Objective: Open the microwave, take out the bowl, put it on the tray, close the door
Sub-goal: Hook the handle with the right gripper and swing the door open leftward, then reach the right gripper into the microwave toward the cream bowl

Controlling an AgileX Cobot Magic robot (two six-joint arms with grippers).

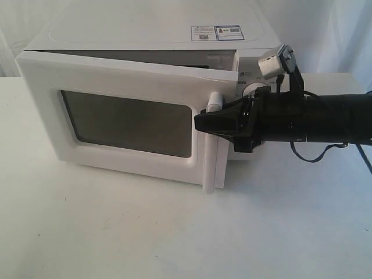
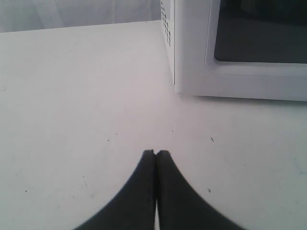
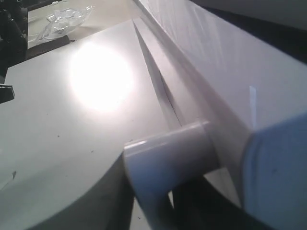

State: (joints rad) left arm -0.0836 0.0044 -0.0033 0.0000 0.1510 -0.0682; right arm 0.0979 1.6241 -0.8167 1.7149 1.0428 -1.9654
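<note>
Fingers (image 1: 221,120) of the right gripper (image 1: 202,122) clasp the handle (image 1: 210,167) — door (image 1: 116,75) just ajar, mid-opening — next, a wider outward swing.

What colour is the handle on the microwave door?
White, the same as the door. The handle shows best in the exterior view.

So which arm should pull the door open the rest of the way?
The right. Its end effector is at the handle of the part-open door. The left end effector is shut, over the table near the microwave.
</note>
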